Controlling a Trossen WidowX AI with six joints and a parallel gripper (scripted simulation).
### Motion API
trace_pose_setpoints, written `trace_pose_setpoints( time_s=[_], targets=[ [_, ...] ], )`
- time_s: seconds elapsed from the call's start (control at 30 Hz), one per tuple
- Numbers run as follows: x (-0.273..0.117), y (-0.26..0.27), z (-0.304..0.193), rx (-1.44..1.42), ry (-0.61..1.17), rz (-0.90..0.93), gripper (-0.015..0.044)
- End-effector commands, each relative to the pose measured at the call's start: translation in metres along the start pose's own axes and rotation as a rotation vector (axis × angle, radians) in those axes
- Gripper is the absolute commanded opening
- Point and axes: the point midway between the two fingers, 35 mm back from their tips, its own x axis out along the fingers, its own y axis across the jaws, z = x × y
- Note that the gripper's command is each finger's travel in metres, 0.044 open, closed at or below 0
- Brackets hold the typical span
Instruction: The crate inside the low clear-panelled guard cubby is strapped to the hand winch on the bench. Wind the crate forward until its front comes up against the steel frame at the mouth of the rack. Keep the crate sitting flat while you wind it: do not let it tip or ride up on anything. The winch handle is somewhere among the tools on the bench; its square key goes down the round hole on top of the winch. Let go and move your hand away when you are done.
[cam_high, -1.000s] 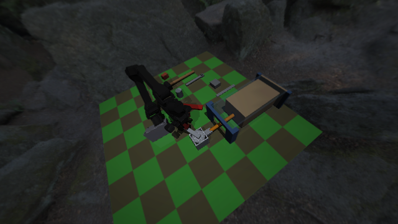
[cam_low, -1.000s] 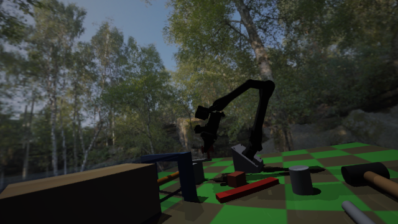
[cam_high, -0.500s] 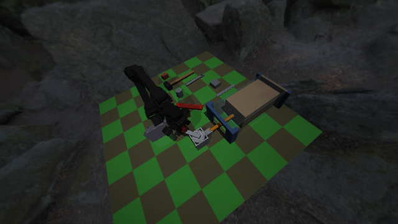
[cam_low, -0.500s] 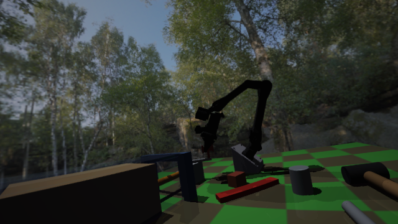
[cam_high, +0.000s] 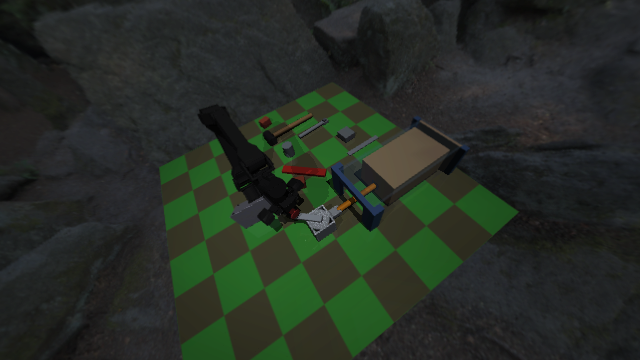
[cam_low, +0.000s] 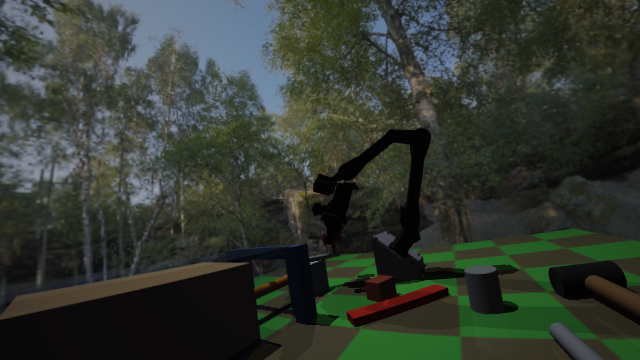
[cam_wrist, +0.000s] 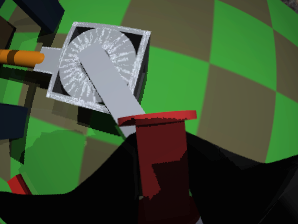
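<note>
My gripper is shut on the red upright grip of the winch handle. The handle's flat grey arm reaches over the top of the winch; its key end is at the drum's middle, the key itself hidden. An orange strap runs from the winch through the blue frame toward the crate. The tan-topped crate looks flat inside the cubby, a gap between its front and the mouth frame.
A red bar and a reddish block lie beside the arm. A grey cylinder, mallet, wrench, grey block and grey rod lie further back.
</note>
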Motion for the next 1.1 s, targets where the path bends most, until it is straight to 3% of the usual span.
trace_pose_setpoints(
  time_s=[0.0,1.07],
  targets=[
    [0.005,-0.013,0.008,0.001,-0.007,-0.031,0.0000],
    [0.019,-0.042,0.042,0.001,-0.010,-0.033,0.0000]
  ],
)
